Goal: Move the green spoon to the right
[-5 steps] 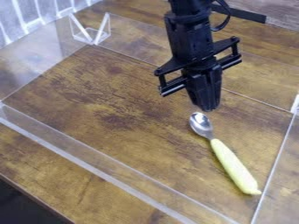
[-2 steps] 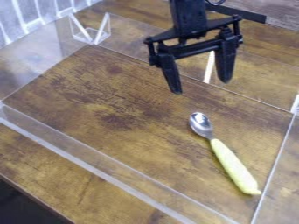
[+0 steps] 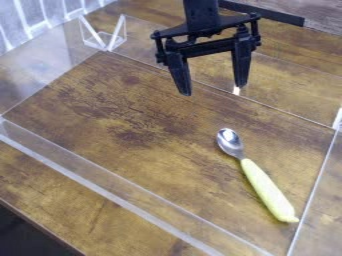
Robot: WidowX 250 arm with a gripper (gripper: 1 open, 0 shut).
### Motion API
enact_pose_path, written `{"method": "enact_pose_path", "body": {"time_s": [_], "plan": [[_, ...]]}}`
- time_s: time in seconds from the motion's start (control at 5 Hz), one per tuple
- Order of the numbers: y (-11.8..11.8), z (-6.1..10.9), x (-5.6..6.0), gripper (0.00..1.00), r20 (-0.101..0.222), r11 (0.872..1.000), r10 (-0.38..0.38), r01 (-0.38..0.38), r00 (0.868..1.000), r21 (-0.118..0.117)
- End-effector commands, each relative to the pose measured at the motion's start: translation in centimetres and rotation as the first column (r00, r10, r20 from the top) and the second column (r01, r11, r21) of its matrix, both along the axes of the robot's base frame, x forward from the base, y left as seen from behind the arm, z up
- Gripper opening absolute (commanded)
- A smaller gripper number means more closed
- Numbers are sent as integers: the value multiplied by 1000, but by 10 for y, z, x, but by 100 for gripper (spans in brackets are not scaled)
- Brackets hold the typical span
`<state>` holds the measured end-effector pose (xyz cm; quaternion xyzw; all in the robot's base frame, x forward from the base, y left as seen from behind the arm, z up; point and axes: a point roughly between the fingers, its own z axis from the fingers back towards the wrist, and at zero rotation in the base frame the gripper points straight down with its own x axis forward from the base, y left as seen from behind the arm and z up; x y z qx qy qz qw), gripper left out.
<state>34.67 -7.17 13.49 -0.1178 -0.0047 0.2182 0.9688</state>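
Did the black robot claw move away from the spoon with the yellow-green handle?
Yes. The black robot claw has lifted up and away from the yellow-green-handled spoon, which has stayed put on the wooden table; its fingers now stand wide open.

Green spoon (image 3: 254, 167): 1, lying on the wood.
Gripper (image 3: 210, 73): 1, with 2 fingers (image 3: 181, 72) spread wide apart.
Wooden table (image 3: 120, 120): 1.
Clear acrylic wall (image 3: 94, 180): 1 run along the near edge; possibly more at the sides, hard to tell.
Clear stand (image 3: 103, 33): 1, at the back.
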Motion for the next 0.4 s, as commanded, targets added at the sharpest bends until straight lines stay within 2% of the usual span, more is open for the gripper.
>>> {"method": "enact_pose_path", "body": {"time_s": [0.0, 0.2], "plan": [[8, 13, -1, 100, 74, 999, -39, 38, 997, 15], [24, 20, -13, 100, 127, 994, -107, 101, 986, 49]]}}
